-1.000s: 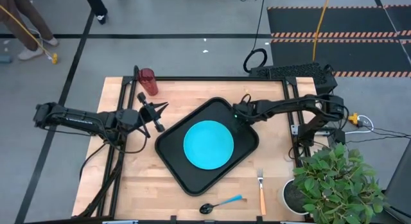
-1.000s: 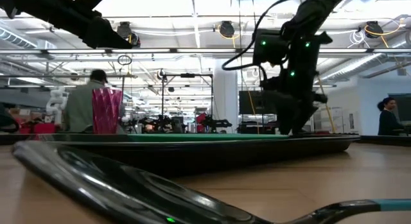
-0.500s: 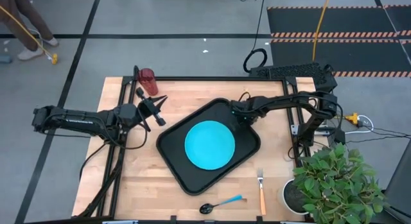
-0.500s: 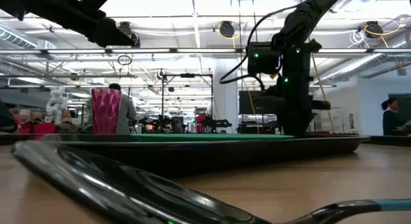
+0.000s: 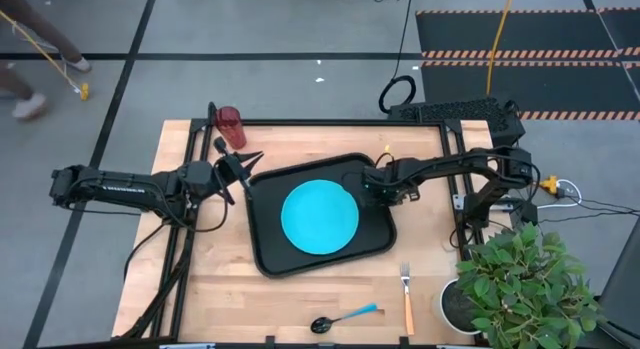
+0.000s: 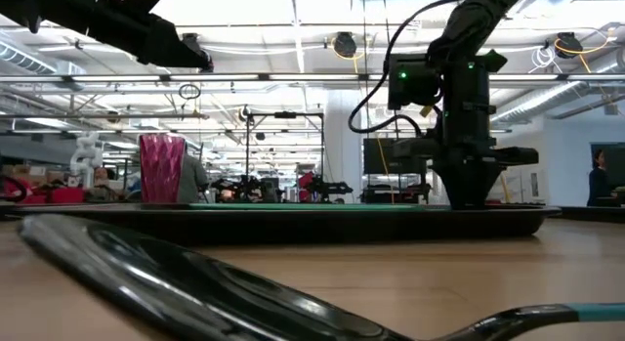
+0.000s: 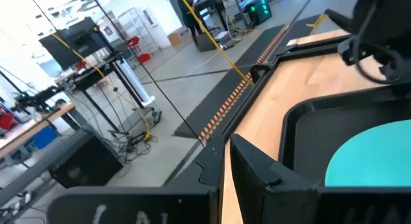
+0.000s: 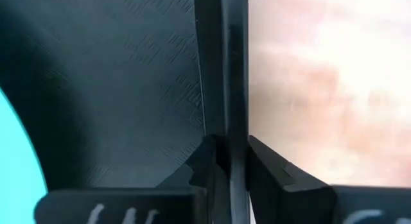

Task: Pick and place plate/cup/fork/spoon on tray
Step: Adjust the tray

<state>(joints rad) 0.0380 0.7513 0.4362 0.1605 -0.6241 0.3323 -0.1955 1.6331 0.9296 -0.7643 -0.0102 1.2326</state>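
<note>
right tool clamped on tray rim, plate on tray, three items off it

one tray (image 5: pixel 268 251) lies at mid worktop (image 5: pixel 300 294), carrying one plate (image 5: pixel 320 218) at its centre. the right tool (image 5: pixel 373 187) sits at the tray's right rim. the right wrist view shows what the high view does not: the two fingers (image 8: pixel 263 163) are closed on the raised rim (image 8: pixel 221 70), one on each side. the low view shows that arm standing upright on the tray's edge.

one cup (image 5: pixel 230 127) stands upright at the worktop's far left corner, off the tray; the low view shows it ribbed and translucent. one fork (image 5: pixel 407 299) lies near the front right, tines pointing toward the tray. one spoon (image 5: pixel 345 318) lies at the front edge, just left of the fork, its bowl filling the low view's foreground.

the left tool (image 5: pixel 236 171) hangs just beside the tray's left corner, below the cup, fingers spread and holding nothing. the left wrist view shows its fingers (image 7: pixel 257 176) apart over the tray rim.

a potted plant (image 5: pixel 520 284) stands at the front right corner. no legible writing.
</note>
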